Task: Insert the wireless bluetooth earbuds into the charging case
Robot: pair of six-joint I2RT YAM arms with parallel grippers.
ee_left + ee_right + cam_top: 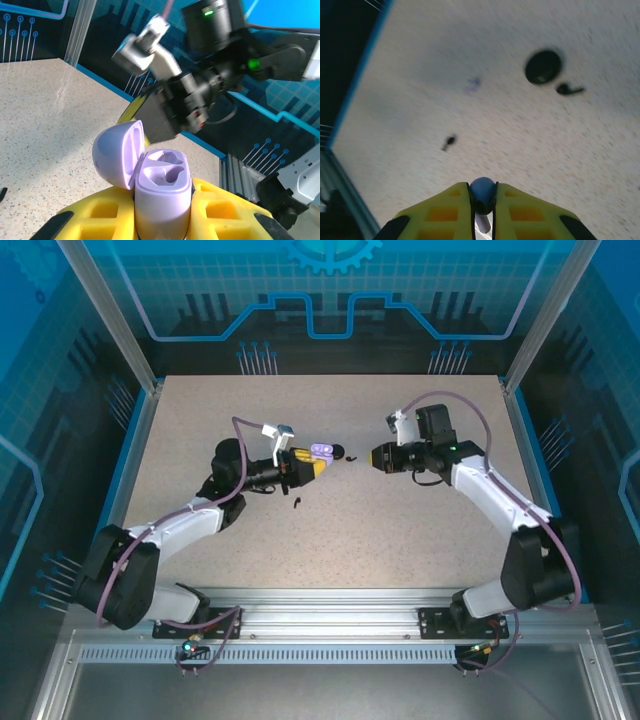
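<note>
Lavender against yellow: the left gripper (310, 464) is clamped on the open charging case (162, 200) near the middle of the tabletop (400, 540), a little toward the far edge. The lid (116, 152) is swung aside and both moulded wells look empty. Facing it across a short gap, the right gripper (376, 457) is closed on one pale lavender earbud (482, 190). The rounded head sits at the fingertips, and the stem appears to run back along the fingers.

The case lies directly to the left of the right gripper, its mouth turned upward. The coming insertion looks to depend on lining the earbud's long axis up with one well. The right arm carries the bud and is the one placed to close the gap.

A round black case (543, 66) rests on the speckled beige tabletop with a black earbud (568, 90) just beside it. A second black earbud (450, 142) lies nearer the near edge. Blue, circuit-patterned panels and aluminium posts enclose the cell.
</note>
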